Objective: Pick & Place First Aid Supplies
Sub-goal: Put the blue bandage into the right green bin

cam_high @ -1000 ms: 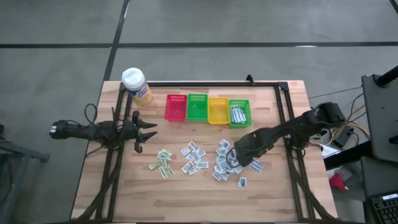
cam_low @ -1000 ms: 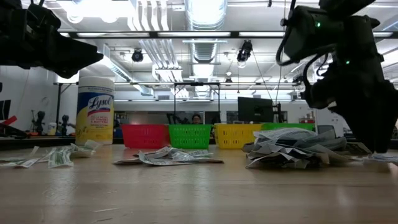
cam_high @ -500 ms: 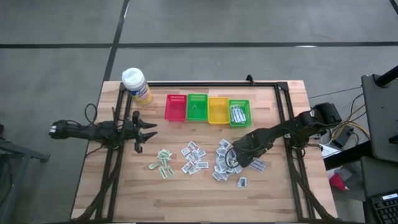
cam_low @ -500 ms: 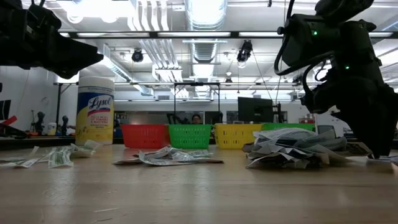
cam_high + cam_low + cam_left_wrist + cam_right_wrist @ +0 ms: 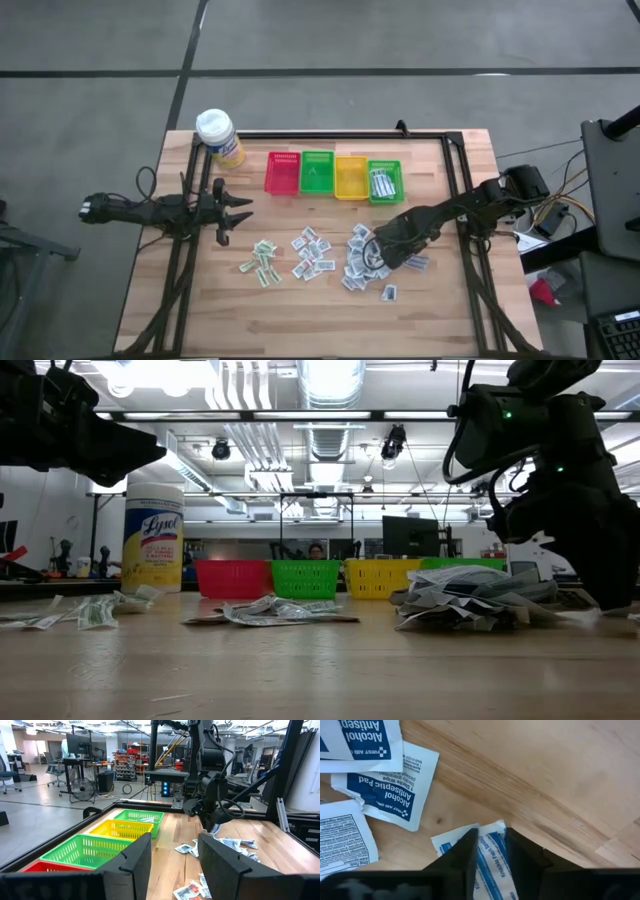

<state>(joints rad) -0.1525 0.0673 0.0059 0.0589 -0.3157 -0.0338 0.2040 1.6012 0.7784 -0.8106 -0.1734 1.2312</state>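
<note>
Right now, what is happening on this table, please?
A two-armed robot is sorting first aid packets that lie scattered on a wooden table. The right claw is down on the table with its fingers around one blue-printed packet, next to the right-hand pile. The left claw waits open above the left side of the table. Four baskets stand in a row; the rightmost green basket already holds some packets.

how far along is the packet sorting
Early. A few packets already lie in the far-right green basket; the other baskets look empty. The right tool is closing around a blue-striped packet on the table. Three piles of packets remain. The left tool waits open at the left.
</note>
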